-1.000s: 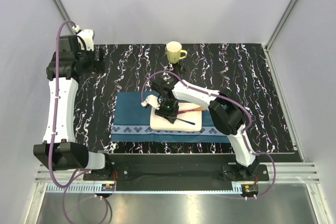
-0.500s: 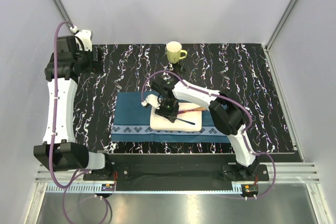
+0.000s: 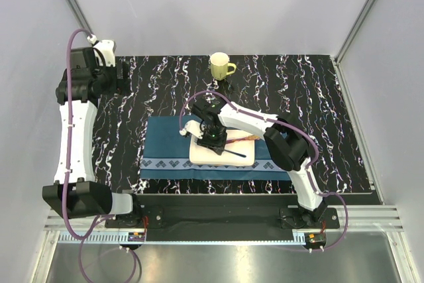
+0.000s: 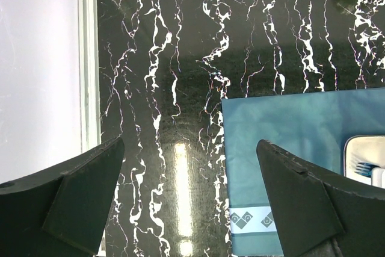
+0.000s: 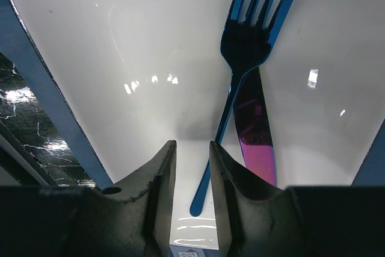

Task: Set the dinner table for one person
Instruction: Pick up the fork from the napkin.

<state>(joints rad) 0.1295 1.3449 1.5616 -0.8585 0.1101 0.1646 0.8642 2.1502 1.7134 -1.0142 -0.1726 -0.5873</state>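
The black marble-veined dinner table (image 3: 318, 117) carries a blue placemat (image 3: 165, 144) with a white rectangular plate (image 3: 202, 154) on it. A blue fork (image 5: 246, 40) and a purple-pink knife (image 5: 255, 142) lie on the plate. My right gripper (image 3: 212, 138) hangs low over the plate. In the right wrist view its jaws (image 5: 191, 148) stand a narrow gap apart with nothing between them, and the fork's handle shows through the gap on the plate below. My left gripper (image 3: 122, 74) is wide open and empty (image 4: 189, 148) above the table's far left, left of the placemat (image 4: 283, 142).
A yellow-green mug (image 3: 220, 66) stands at the back middle of the table. The enclosure's white walls border the table on the left, back and right. The table's left edge (image 4: 90, 58) shows in the left wrist view.
The left arm's wrist has shifted slightly at the back left. The right gripper stays over the plate, hardly moved.
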